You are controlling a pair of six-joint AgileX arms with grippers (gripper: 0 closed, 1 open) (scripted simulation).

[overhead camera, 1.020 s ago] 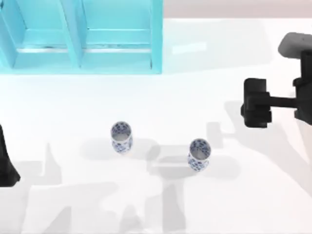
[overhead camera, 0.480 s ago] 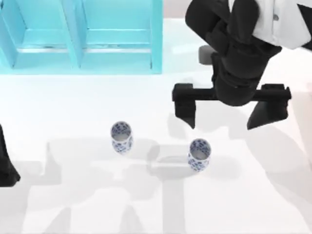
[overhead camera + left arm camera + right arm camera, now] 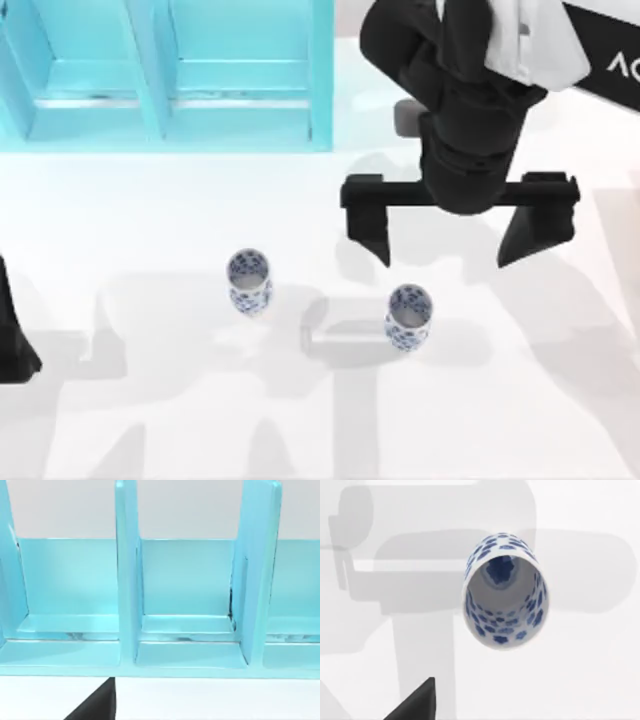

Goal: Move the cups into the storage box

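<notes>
Right gripper above the right-hand cup, both cups upright on the table.

Top view: right gripper [image 3: 445,240], jaws spread wide, hangs above the right cup [image 3: 408,317]; left cup [image 3: 249,282] stands apart, both well short of the storage box [image 3: 165,75]; left arm [image 3: 12,340] is parked at the left edge.
Left wrist view: the box's blue compartments.
Right wrist view: the cup's open mouth.

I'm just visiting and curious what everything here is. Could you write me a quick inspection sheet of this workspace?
Surface: plain white table.
Job's things: two small white cups with blue floral pattern, left cup and right cup, upright, apart; light-blue divided storage box at the far left.
Clutter: nothing seen.
Grippers: right gripper above the right cup, fingers open; left arm parked at the left edge.
Cables: nothing seen.
Surroundings: nothing seen.
</notes>
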